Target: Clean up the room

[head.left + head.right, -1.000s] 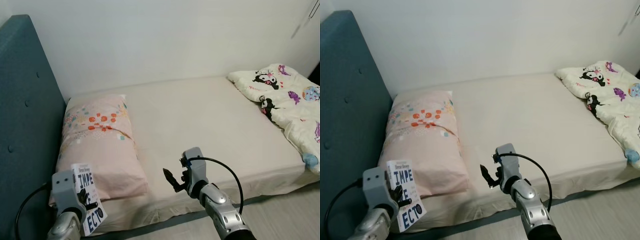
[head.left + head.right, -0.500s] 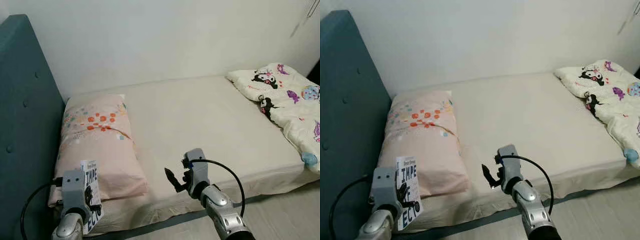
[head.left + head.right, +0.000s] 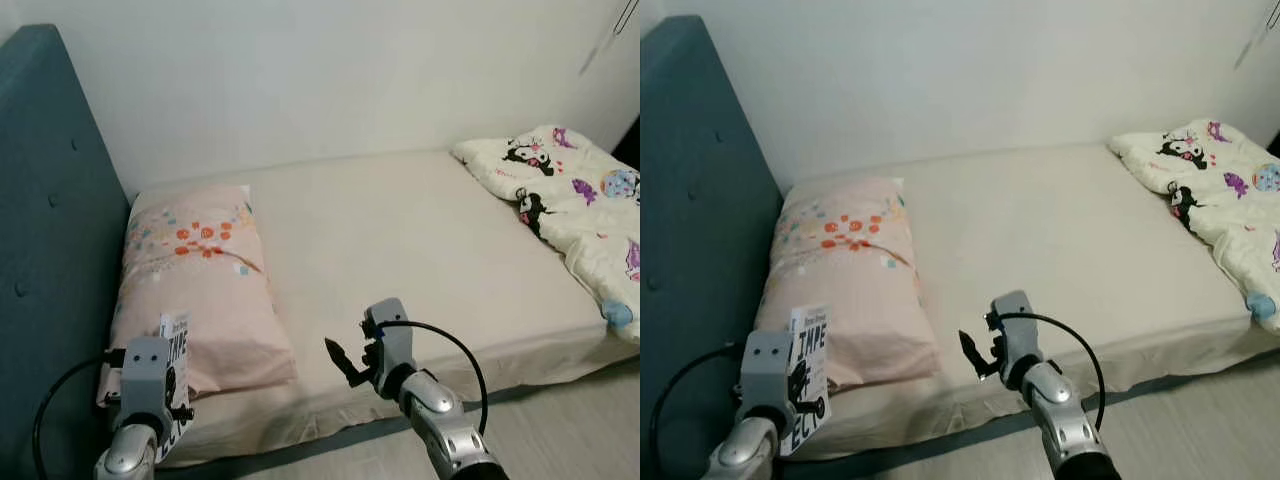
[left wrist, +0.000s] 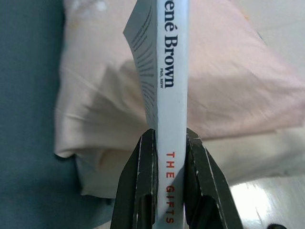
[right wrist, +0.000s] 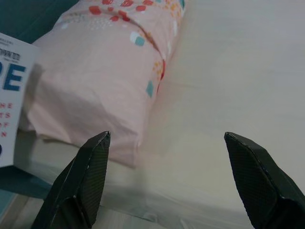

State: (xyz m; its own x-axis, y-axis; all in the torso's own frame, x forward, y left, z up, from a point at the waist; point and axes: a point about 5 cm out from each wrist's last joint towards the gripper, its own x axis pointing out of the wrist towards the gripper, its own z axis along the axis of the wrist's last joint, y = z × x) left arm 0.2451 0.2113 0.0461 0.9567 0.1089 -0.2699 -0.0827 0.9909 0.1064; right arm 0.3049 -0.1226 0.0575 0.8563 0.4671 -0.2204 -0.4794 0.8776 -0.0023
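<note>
Book (image 4: 169, 86) clamped upright in left gripper (image 4: 169, 191), beside pink pillow (image 3: 195, 280).
Right gripper (image 5: 167, 181) hovers spread apart over bed (image 3: 420, 240).

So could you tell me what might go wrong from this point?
The left claw pinches the book only near its lower spine, so the book could pivot or slip out. The pages fan open and could crease. The right claw, open and empty above the bed, could snag the sheet.

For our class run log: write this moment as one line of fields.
left hand: shut on book | right hand: open, over bed | pillow: by headboard
</note>
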